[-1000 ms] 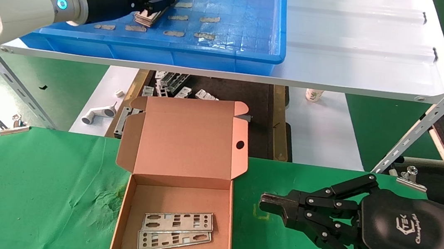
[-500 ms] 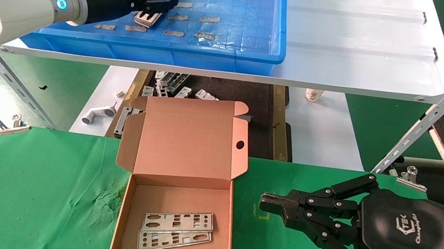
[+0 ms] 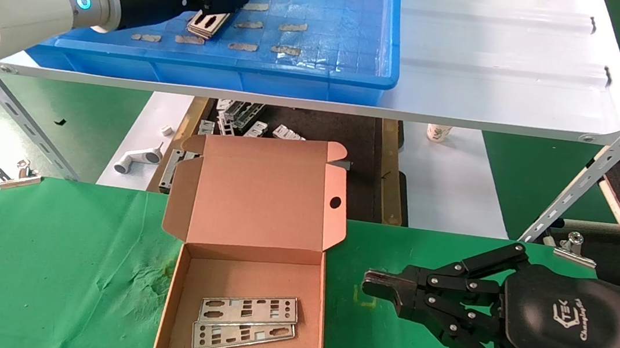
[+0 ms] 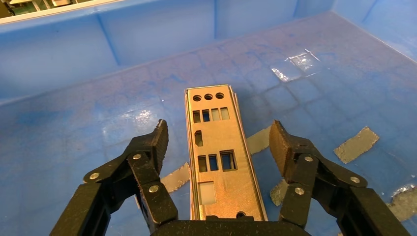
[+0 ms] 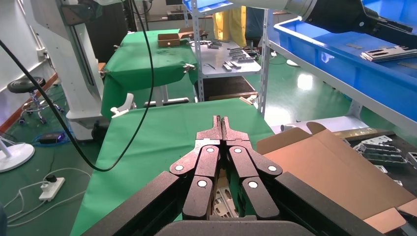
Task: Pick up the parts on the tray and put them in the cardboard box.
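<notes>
A: Status? L gripper (image 4: 216, 142)?

B: Over the blue tray (image 3: 355, 83) on the white shelf board (image 3: 504, 56), jaws spread wide either side of the top plate (image 4: 219, 157) of a small stack (image 3: 221, 3). Pads not touching metal, so nothing held.

A: Box count?

B: Two punched plates (image 3: 246, 321) lie flat in the cardboard box (image 3: 249, 301), one overlapping the other, lid open. Stack in tray looks like a few plates; can't count them from the head view. So partly done, more trips left.

A: R gripper (image 3: 384, 287)?

B: Parked low over the green cloth (image 3: 43, 260), just beside the box, fingers pressed together, empty.

A: Surroundings?

B: Tray floor gridded, tan tape strips (image 3: 243, 46) stuck on it. Lower shelf has loose brackets (image 3: 246, 120) and a white pipe fitting (image 3: 139, 157). Workshop w/ more green benches behind.
</notes>
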### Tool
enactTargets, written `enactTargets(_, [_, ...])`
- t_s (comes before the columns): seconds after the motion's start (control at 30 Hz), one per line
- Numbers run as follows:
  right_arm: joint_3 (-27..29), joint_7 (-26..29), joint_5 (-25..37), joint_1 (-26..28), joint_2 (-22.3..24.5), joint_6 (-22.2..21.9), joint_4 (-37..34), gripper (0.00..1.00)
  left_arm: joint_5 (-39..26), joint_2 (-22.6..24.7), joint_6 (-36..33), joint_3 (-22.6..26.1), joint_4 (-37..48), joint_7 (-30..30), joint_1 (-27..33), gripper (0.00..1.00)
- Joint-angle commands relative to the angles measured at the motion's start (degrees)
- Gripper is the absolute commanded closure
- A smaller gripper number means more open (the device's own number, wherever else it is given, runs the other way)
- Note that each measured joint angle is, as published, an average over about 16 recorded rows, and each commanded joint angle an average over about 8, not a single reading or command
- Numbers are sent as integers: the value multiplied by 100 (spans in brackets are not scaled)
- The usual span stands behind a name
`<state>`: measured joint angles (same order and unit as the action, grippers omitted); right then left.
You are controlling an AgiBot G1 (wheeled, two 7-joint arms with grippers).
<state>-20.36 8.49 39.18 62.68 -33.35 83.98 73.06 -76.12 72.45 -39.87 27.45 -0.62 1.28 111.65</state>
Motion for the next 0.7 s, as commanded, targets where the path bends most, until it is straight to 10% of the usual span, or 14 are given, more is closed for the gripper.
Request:
enactTargets(0.03, [0,0,0,0,0,0,0,100,4,0,-8,-3,3,-6,1,100])
enactTargets(0.7, [-2,-1,-1,1,1,-1,0,100,1,16,-16,-1,44,-8,-8,100])
